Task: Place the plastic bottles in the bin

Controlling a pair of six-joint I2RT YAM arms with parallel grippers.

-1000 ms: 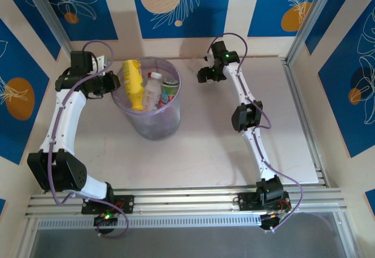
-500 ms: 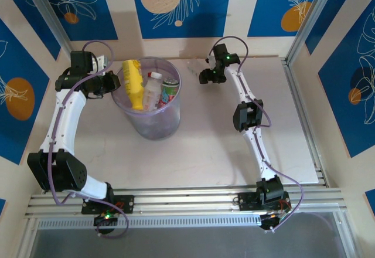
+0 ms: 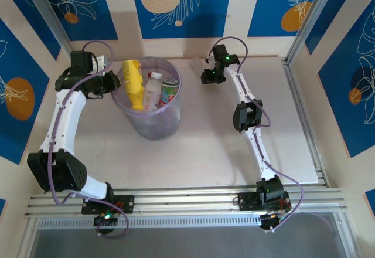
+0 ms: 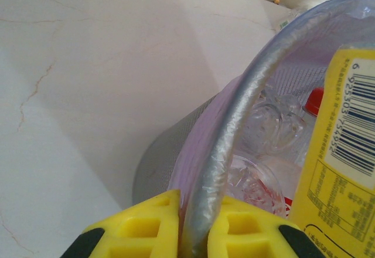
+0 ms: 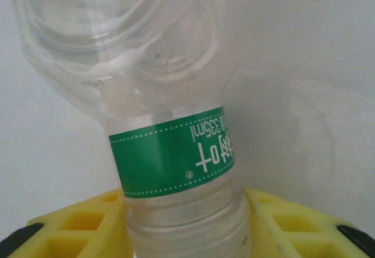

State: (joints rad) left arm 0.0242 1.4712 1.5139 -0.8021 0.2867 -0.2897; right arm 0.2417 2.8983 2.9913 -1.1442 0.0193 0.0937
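- Clear plastic with a green band: green-labelled bottle [image 5: 173, 152] at the table's [image 3: 205, 146] 12 o'clock edge, hard by the back wall, caught between the yellow fingers [image 5: 88, 226] of the right gripper [image 5: 184, 223], both pressed against its narrow waist just below the label.
- Judge the squeeze before lifting: thin, empty walls, likely to buckle or squirt out of a hard pinch. Grip just firmly enough to stop any slip.
- Lift straight up first, clear of the wall, then swing toward 9 o'clock.
- Aim for the bin [image 3: 155, 126], at about 10 o'clock on the table, only a small gap from the bottle.
- Count on the left gripper [image 4: 196, 223] as anchor: jaws pinching the bin's rim [image 4: 234, 135] on its 9 o'clock side, one finger inside, one outside. Hold that pinch through the drop to stop the bin tipping.
- Favour the 3 o'clock half of the opening: yellow bottle [image 3: 132, 82] leaning at 10 o'clock and poking above the rim, white bottle [image 3: 153, 89] beside it near the centre.
- Come in high enough to clear the rim, then lower.
- Spread the jaws only once over the opening, bottle low, to avoid a bounce off the pile.
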